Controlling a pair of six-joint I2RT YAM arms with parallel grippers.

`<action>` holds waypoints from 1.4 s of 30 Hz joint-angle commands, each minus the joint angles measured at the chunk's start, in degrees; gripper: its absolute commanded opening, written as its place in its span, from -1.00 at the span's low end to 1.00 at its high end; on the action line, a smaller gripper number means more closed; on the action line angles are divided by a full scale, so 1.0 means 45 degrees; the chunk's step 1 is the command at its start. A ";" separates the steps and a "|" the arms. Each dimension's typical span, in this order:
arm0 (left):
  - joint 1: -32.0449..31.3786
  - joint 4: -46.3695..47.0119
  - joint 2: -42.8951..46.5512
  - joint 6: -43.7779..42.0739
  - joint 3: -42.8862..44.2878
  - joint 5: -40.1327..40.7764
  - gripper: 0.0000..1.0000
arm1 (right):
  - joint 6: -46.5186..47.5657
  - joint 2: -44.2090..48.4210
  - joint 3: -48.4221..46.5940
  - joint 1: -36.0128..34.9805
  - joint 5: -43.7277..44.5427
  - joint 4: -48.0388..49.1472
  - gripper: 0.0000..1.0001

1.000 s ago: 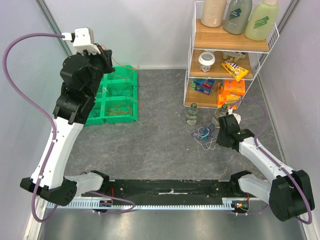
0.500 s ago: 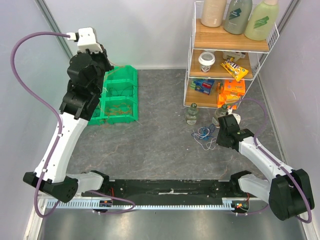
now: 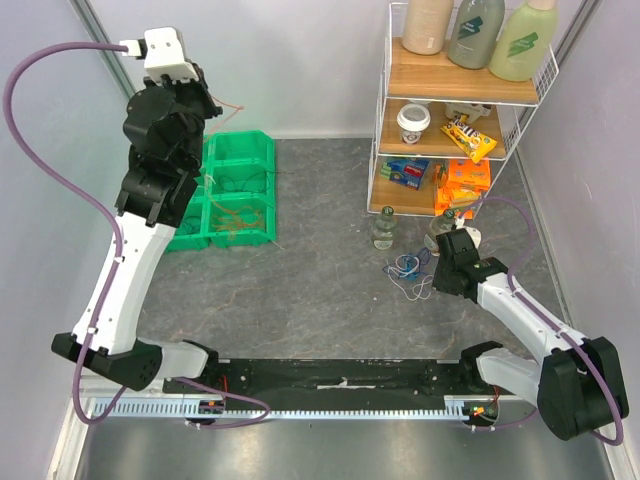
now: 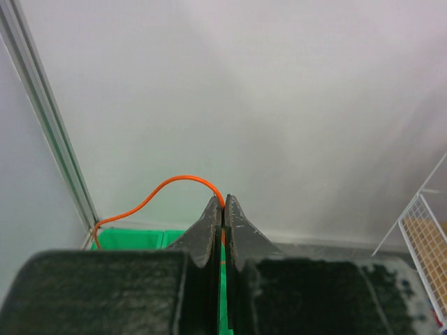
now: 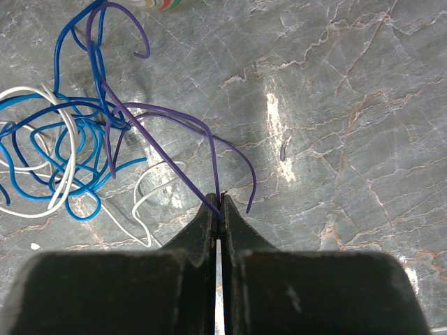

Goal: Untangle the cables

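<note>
Your left tool [image 4: 223, 204] has lifted, far left of the shelf rack [image 3: 440, 84], pinched shut on one orange cable [image 4: 167, 183]. By the rack's foot, blue and white cables [image 5: 70, 132] lie tangled; your right tool [image 5: 218, 204] clamps a purple strand [image 5: 162, 152].

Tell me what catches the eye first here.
The left gripper, high over the green bins at back left, pinches an orange wire. On the right, the right gripper pinches a purple wire beside a blue and white tangle on the table.
</note>
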State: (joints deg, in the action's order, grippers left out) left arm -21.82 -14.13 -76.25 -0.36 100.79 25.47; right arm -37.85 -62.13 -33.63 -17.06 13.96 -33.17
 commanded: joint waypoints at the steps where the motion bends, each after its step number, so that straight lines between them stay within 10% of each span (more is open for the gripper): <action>1: 0.0084 0.1148 -0.0243 -0.0721 0.0784 0.0315 -0.96 | 0.0129 -0.0002 -0.0067 0.0021 0.0102 0.0320 -1.00; 16: 0.0260 0.2027 0.0225 -0.0623 -0.2805 0.0764 -0.97 | 0.0090 0.0017 -0.0066 0.0021 0.0121 0.0320 -1.00; 30: 0.0318 -0.1488 0.0578 0.3087 -0.4604 0.1762 -0.97 | 0.0148 -0.0295 -0.0125 0.0021 -0.0015 0.0398 -1.00; 42: 0.1822 -0.5666 -0.3151 0.7402 -0.3611 -0.0192 -0.97 | 0.0129 0.0037 -0.0047 0.0041 0.0024 0.0359 -1.00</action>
State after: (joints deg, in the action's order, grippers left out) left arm -15.55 -31.44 -86.43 22.35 80.90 27.27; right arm -37.82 -63.07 -33.63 -17.06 13.91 -32.95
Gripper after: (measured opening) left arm 0.026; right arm 0.012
